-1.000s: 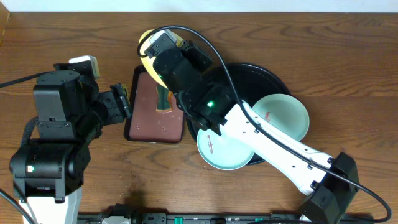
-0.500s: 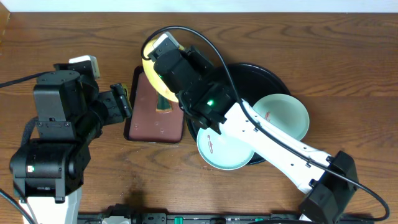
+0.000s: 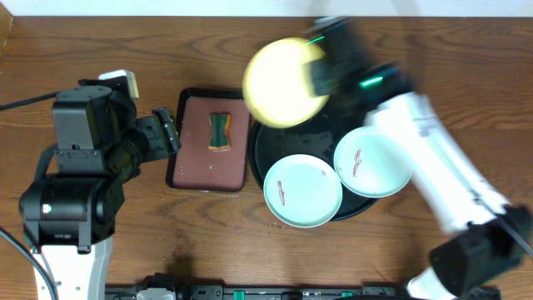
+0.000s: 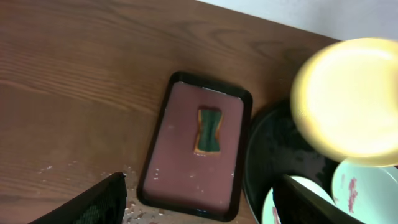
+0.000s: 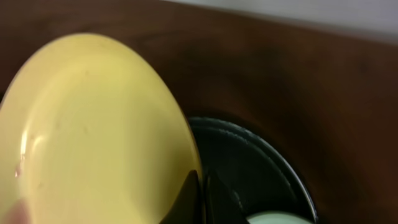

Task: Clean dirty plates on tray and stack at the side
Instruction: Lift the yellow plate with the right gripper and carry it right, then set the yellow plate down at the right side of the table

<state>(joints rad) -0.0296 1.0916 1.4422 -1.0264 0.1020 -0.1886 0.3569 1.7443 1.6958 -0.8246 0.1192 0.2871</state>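
1. The right gripper was closed on the rim of the pale yellow round shallow plate, its two dark fingers pinching the plate's edge in the right wrist view.
2. The yellow plate was off the table. From overhead it appeared blurred, over the far left rim of the large round glossy black tray and just beyond the far right corner of the rectangular black-rimmed maroon tray.
3. In the right wrist view the plate's yellow face filled the left side, with the black tray's rim curving below and to the right of it.
4. Two pale mint-blue round plates sat on the black tray, each with a thin reddish smear: the near-left plate reached over the tray's front rim, and the right plate lay just beside it.
5. A green-and-yellow sponge lay on the maroon tray, toward its far end.
6. The left gripper was open and empty, hovering at the maroon tray's left edge, well apart from all three plates.
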